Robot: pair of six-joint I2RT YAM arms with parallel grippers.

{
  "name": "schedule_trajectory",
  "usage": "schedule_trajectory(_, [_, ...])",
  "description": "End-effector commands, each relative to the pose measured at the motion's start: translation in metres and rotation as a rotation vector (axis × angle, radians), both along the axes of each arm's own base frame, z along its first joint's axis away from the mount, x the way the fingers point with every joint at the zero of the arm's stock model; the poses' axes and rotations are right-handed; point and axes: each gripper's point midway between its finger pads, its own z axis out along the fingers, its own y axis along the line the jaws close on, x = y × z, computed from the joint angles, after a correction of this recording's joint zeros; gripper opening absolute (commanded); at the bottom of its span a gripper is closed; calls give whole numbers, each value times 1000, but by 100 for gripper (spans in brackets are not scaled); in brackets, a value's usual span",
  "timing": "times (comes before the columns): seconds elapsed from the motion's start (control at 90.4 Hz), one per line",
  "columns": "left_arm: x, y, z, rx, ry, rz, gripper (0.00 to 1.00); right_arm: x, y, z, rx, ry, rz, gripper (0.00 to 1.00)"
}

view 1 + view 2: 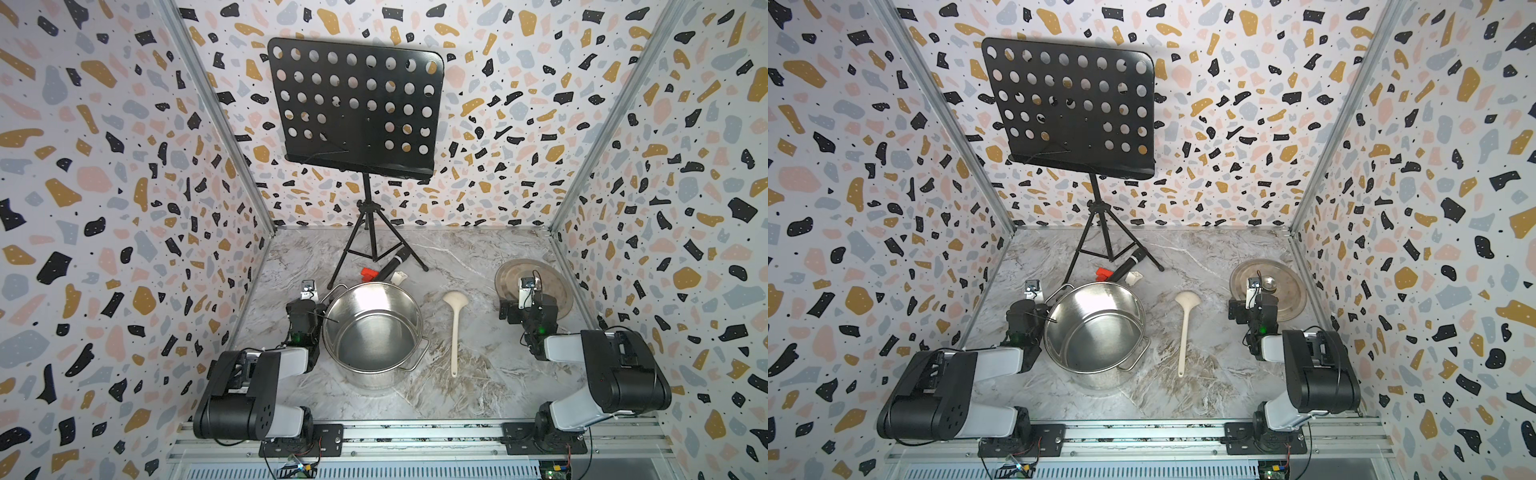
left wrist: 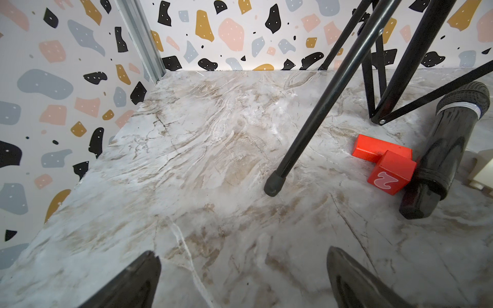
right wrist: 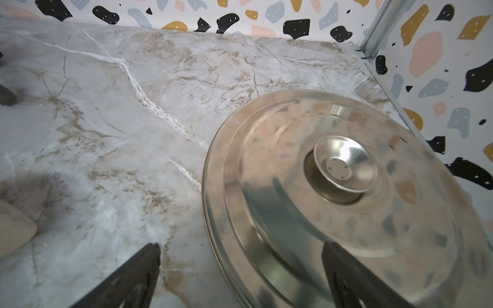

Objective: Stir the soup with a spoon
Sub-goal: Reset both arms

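Spoon location: flat on the marble table, just at 3 o'clock of the pot and not touching it, with the bowl toward 12 o'clock and the handle toward 6 o'clock. No liquid shows in the pot. Its lid lies at 2 o'clock of the spoon, near the side wall. Left gripper stands fully spread and empty at 9 o'clock of the pot, close to its wall. Right gripper is likewise fully spread and empty, hanging over the 7 o'clock edge of the lid. Nothing is grasped, so pickup is judged the step in hand. Hazards: the handle is thin and lies flush on a smooth surface, so closing fingers may skid over it or push it away. A low sideways move toward 9 o'clock may clip the lid and slide it. The pot wall is tall, so a low carry may strike the rim or the wire loop at its 4 o'clock and shift the pot. The left arm, being so near, may nudge the pot if it swings. Count: one spoon, one pot with two loop handles, one lid, one microphone, one music stand on three legs, what appear to be two red blocks, two grippers.
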Motion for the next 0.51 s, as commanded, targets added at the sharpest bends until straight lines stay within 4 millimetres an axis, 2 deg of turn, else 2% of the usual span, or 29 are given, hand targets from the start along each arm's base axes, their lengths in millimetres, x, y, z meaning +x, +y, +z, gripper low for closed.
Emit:
schedule_trajectory(0.0, [5,-4,8,5,-31,-15,99,5,-1,11,-17,-51,-7,100])
schedule_trajectory(0.177, [3,-6,10,7,-41,-26,99,2,-1,18,-16,-79,-9,100])
schedule_trajectory(0.321, [8,-23,8,23,-9,-121,99,2,-2,17,-17,-79,-9,100])
schedule_trajectory(0.498, [8,-24,8,23,-5,-127,99,2,-2,17,-16,-76,-10,100])
